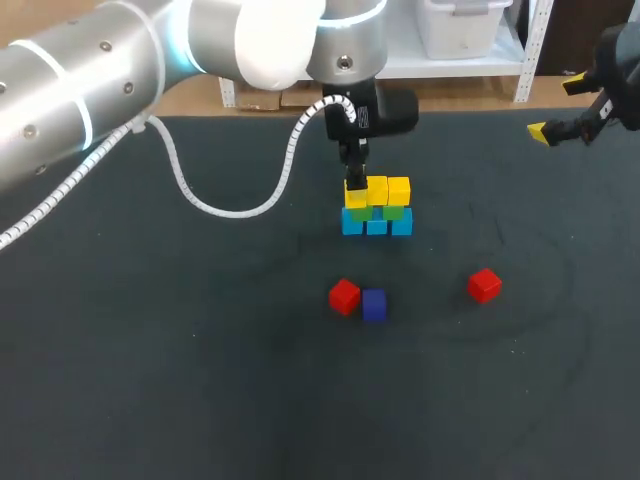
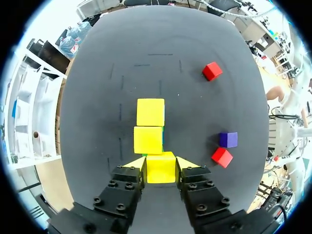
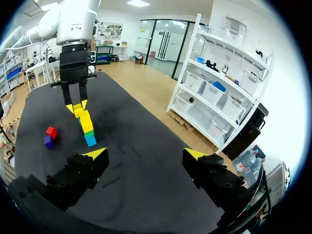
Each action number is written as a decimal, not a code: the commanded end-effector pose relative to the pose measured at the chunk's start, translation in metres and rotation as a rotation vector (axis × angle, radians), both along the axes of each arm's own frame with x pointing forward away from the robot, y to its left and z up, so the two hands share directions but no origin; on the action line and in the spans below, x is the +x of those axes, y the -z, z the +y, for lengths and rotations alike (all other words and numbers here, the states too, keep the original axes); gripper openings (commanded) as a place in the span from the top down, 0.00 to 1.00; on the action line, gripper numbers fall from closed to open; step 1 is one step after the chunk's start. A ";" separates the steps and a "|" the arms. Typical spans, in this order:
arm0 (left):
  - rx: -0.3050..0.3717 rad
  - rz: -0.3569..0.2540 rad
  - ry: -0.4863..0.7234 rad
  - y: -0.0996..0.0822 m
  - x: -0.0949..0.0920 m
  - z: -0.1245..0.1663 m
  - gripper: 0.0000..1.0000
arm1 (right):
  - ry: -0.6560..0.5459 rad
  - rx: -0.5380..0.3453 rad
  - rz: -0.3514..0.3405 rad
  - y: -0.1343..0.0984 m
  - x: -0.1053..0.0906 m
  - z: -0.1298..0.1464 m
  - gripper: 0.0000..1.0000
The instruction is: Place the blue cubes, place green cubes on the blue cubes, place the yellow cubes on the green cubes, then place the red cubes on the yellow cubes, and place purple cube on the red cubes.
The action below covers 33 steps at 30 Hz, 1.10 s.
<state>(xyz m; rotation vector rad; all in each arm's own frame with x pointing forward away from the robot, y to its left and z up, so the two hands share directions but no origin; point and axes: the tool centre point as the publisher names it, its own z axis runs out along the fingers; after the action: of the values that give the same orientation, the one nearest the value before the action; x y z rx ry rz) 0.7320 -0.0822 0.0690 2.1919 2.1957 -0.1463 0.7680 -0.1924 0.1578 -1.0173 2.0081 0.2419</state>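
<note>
Cube stack (image 1: 377,208) plus 3 loose cubes (image 1: 344,296)

The silver left arm (image 1: 90,70) is extended from the left corner past the middle of the dark table (image 1: 150,350), with its wrist turned straight down. The left end effector (image 1: 355,186) is pointed downward and is closed against two sides of a small yellow cube (image 2: 161,167). The right arm (image 1: 622,62) is held at the far right edge, and the right end effector (image 3: 146,155) is kept with its yellow-tipped fingers set wide apart.

Two red cubes (image 1: 344,296), one purple cube (image 1: 374,304)
</note>
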 end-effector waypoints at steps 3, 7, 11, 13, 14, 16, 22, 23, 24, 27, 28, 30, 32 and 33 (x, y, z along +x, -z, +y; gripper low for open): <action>0.007 0.011 0.002 0.001 0.007 -0.002 1.00 | 0.002 -0.001 0.000 0.000 -0.001 0.000 0.00; 0.007 0.010 0.003 0.001 0.008 -0.004 1.00 | 0.002 -0.001 0.000 0.000 -0.001 0.000 0.00; 0.010 0.009 0.001 0.003 0.010 -0.004 1.00 | 0.002 -0.001 0.000 0.000 -0.001 0.000 0.00; 0.011 0.010 0.000 0.003 0.010 -0.004 1.00 | 0.002 -0.001 0.000 0.000 -0.001 0.000 0.00; 0.011 0.010 0.000 0.003 0.010 -0.004 1.00 | 0.002 -0.001 0.000 0.000 -0.001 0.000 0.00; 0.011 0.010 0.000 0.003 0.009 -0.004 1.00 | 0.002 -0.001 0.000 0.000 -0.001 0.000 0.00; 0.015 0.007 -0.001 0.004 0.010 -0.004 0.90 | 0.002 -0.001 0.000 0.000 -0.001 0.000 0.00; 0.016 0.007 -0.002 0.005 0.011 -0.004 0.88 | 0.002 -0.001 0.000 0.000 -0.001 0.000 0.00; 0.017 0.007 -0.004 0.005 0.011 -0.004 0.86 | 0.002 -0.001 0.000 0.000 -0.001 0.000 0.00; 0.020 0.007 -0.005 0.005 0.011 -0.004 0.78 | 0.002 -0.001 0.000 0.000 -0.001 0.000 0.00; 0.021 0.008 -0.005 0.005 0.011 -0.004 0.72 | 0.002 -0.001 0.000 0.000 -0.001 0.000 0.00; 0.021 0.008 -0.005 0.006 0.011 -0.004 0.64 | 0.002 -0.001 0.000 0.000 -0.001 0.000 0.00; 0.021 0.010 -0.008 0.006 0.011 -0.004 0.58 | 0.002 -0.001 0.000 0.000 -0.001 0.000 0.00; 0.020 0.011 -0.008 0.006 0.011 -0.004 0.56 | 0.002 -0.001 0.000 0.000 -0.001 0.000 0.00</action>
<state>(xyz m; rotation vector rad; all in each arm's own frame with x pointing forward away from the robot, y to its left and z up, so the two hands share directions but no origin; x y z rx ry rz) 0.7398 -0.0850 0.0628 2.1914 2.2168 -0.1339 0.7680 -0.1924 0.1578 -1.0173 2.0081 0.2419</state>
